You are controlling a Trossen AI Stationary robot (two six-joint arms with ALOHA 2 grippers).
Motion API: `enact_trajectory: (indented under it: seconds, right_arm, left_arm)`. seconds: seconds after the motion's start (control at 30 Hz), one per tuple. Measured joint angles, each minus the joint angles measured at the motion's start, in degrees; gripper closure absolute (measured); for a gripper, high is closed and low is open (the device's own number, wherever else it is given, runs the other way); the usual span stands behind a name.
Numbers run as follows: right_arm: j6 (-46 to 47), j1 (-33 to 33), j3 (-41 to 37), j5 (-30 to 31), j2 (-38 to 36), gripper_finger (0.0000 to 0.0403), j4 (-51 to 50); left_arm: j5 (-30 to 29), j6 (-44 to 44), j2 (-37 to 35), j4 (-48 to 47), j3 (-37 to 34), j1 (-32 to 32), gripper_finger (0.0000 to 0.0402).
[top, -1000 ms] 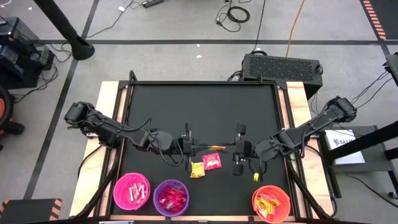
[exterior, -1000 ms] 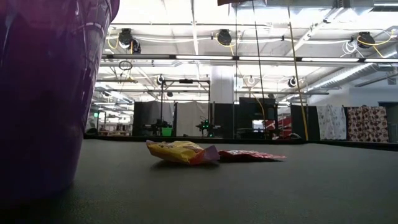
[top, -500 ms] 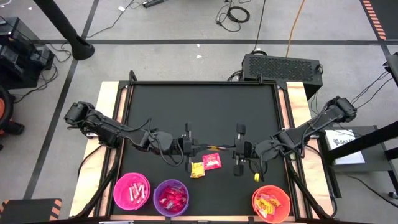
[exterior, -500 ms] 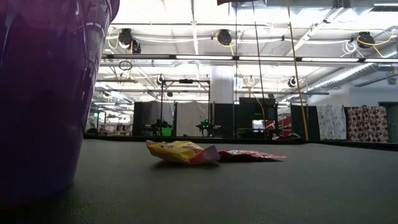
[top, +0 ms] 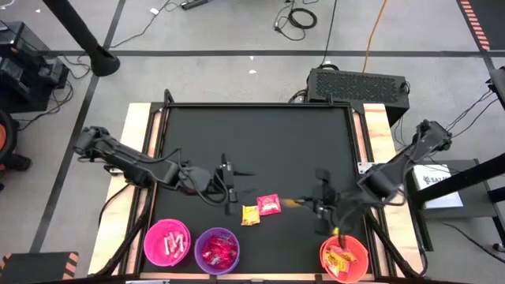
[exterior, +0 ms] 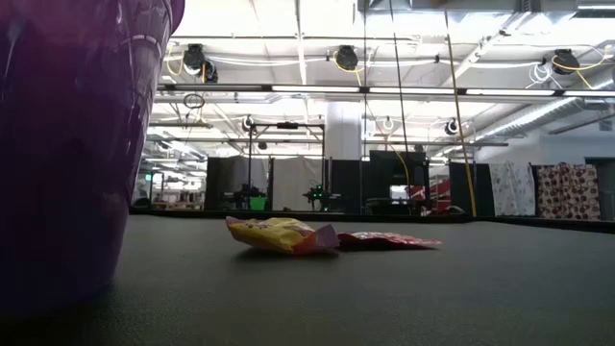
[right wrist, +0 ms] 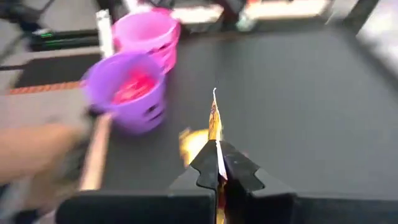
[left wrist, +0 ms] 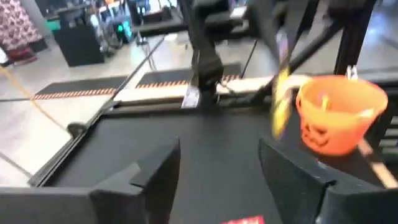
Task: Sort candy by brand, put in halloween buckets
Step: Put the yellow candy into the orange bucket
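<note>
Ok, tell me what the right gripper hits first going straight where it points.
Probably the loose red wrapped packet on the black table, directly ahead of the right gripper, jaws shut on a yellow packet. Height is unclear; it may pass over.

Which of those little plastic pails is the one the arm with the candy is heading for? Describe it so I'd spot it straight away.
Look along the near edge of the black table, where three small round plastic pails stand. Two sit side by side toward the left, a hot pink pail and a purple pail. The orange-red pail stands alone toward the right, holding yellow packets, with the right gripper and its yellow wrapped packet just beside it.
</note>
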Motion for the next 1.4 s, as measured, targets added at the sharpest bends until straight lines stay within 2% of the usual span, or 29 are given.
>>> enact_trajectory:
  seconds: [0.13, 0.23, 0.33, 0.6, 0.9, 1.03, 1.23, 1.3, 1.33, 1.4]
  right_arm:
    - [17.8, 4.0, 10.9, -7.2, 2.9, 0.0403, -19.0]
    - [27.6, 7.0, 17.9, -15.9, 6.5, 0.0403, -26.6]
    - [36.4, 10.2, 21.3, -23.4, 9.9, 0.0403, -29.3]
    - [52.6, 17.8, 21.6, -28.8, 18.3, 0.0403, -30.9]
    - [60.5, 22.6, 21.6, -29.0, 25.9, 0.0392, -38.6]
    - [63.8, 22.5, 21.6, -33.0, 26.8, 0.0351, -43.4]
    - [63.3, 22.4, 22.3, -33.9, 25.9, 0.0262, -51.0]
    - [62.9, 22.1, 24.2, -31.2, 25.2, 0.0240, -53.6]
    - [62.9, 21.9, 25.5, -28.0, 25.1, 0.0232, -55.2]
    - [62.0, 21.3, 28.2, -17.3, 25.1, 0.0221, -57.7]
  left_arm:
    - [-1.1, 0.0, -2.0, -6.2, 0.0, -0.1, 0.0172]
    - [-1.2, -1.5, -2.1, -11.8, 0.0, 0.0, 0.0172]
    - [-0.7, -3.0, -2.1, -16.9, 0.0, 0.0, 0.0172]
    - [-1.1, -3.0, -1.7, -17.7, 0.0, 0.0, 0.0172]
    - [-1.1, -3.0, -1.7, -15.7, 0.0, 0.0, 0.0171]
    - [-0.4, -3.0, -1.7, -13.8, 0.0, -0.3, 0.0171]
    - [-0.2, -3.0, -1.7, -12.9, 0.0, -0.8, 0.0171]
    - [-0.2, -2.7, -1.7, -12.9, 0.0, -0.8, 0.0171]
    - [-0.2, -2.3, -1.7, -12.9, 0.0, -0.8, 0.0171]
    - [-0.2, 0.1, -1.7, -12.4, 0.0, -0.8, 0.0171]
